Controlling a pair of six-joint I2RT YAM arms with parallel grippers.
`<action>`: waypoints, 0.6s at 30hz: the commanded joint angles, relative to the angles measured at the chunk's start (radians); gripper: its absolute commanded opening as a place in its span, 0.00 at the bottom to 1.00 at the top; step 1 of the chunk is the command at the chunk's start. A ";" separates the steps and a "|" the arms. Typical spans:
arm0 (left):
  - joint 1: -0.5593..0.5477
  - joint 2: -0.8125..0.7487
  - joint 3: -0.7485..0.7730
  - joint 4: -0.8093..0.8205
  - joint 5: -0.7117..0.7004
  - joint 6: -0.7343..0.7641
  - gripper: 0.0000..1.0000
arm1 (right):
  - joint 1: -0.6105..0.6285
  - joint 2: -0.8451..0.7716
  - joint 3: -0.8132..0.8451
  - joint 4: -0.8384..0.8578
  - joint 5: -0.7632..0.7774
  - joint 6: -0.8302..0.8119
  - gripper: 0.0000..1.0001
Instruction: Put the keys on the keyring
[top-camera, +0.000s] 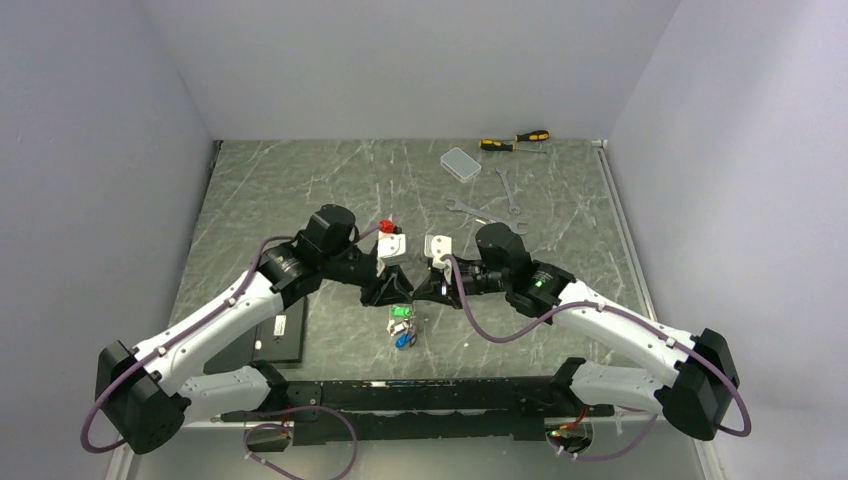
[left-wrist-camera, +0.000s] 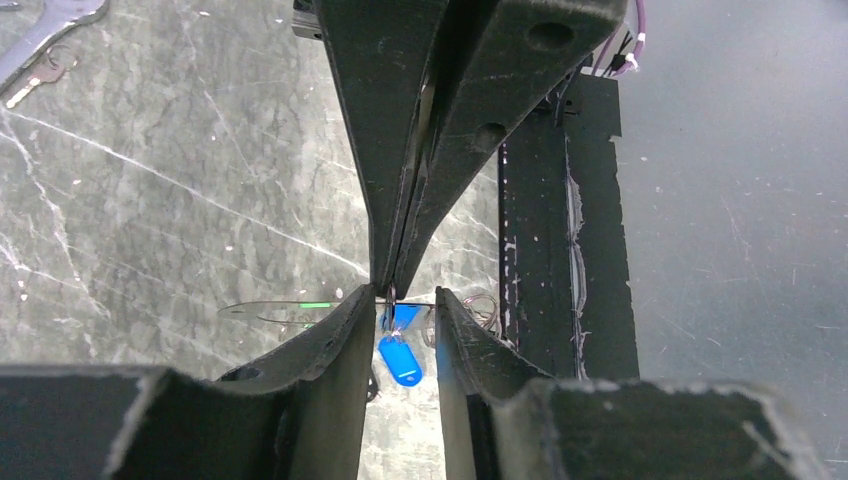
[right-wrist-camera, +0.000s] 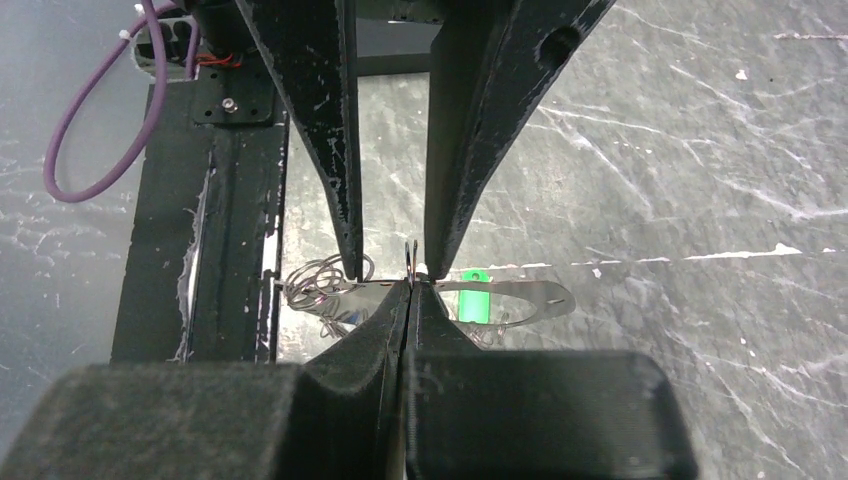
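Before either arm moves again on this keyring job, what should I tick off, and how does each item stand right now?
1. Hold on the ring: ok. The right gripper is shut on the keyring wire.
2. Second gripper free: ok. The left gripper is open, its fingers either side of that pinch.
3. Ring's split end located: cannot tell, the wire is too thin to read.
4. The blue-tagged key and green-tagged key threaded on: cannot tell.
5. Clutter near the work: ok, the wrenches lie well away.
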 joint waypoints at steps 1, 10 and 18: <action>-0.015 0.010 0.030 0.020 0.027 0.008 0.32 | -0.002 -0.022 0.046 0.059 0.006 -0.009 0.00; -0.019 0.013 0.043 -0.019 -0.029 0.052 0.13 | -0.002 -0.041 0.042 0.054 0.007 -0.012 0.00; -0.022 0.006 0.034 -0.035 -0.048 0.060 0.17 | -0.002 -0.042 0.042 0.056 0.004 -0.010 0.00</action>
